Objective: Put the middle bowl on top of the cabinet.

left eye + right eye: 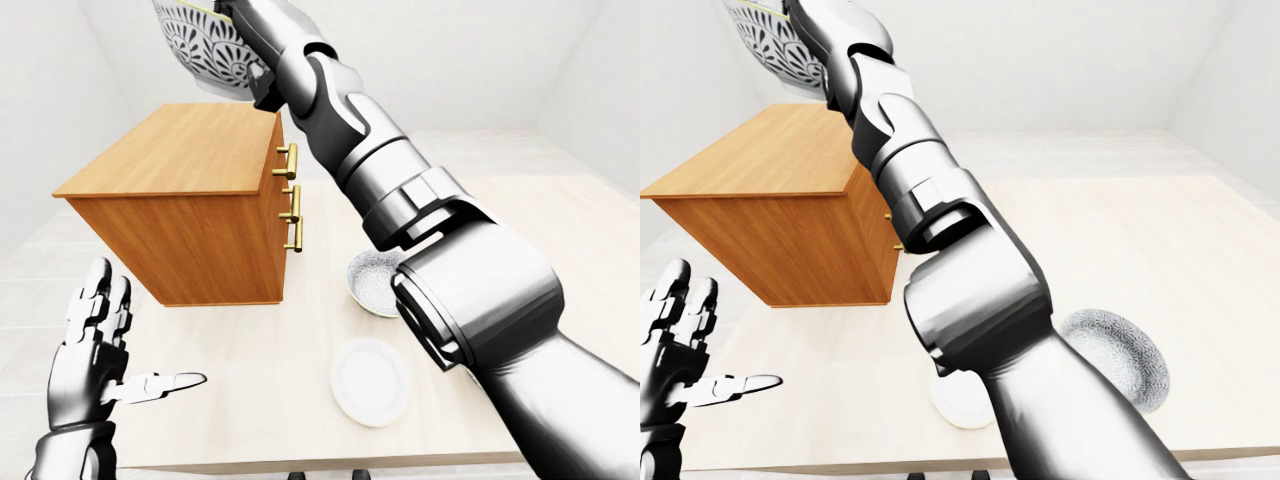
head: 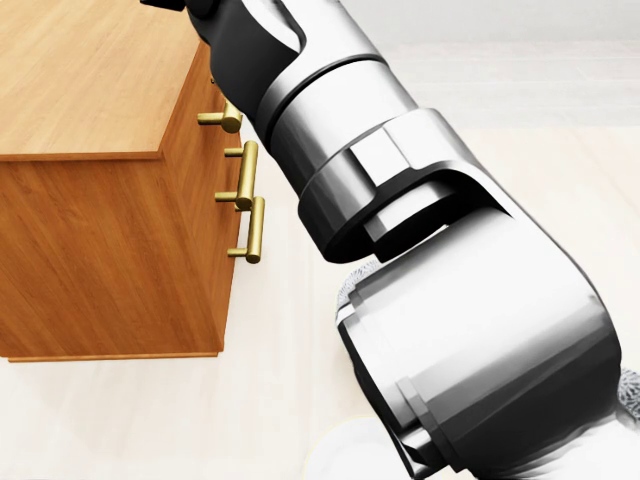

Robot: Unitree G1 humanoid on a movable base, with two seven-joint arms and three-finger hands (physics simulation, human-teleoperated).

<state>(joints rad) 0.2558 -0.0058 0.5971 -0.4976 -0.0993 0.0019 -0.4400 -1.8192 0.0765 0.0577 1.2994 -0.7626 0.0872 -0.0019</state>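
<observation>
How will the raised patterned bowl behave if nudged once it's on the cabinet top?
Probably rigid and breakable: the patterned bowl looks like glazed ceramic and shows no sag held aloft. Its glossy wall narrows toward the base, so on the smooth cabinet top it may slide or rock.

right arm (image 1: 400,190) stretched up and out, elbow nearly straight. right hand (image 1: 243,22) clamped on bowl (image 1: 205,48) rim, bowl just left of it. left hand (image 1: 95,345) low, palm open, fingers up, thumb out sideways.
</observation>
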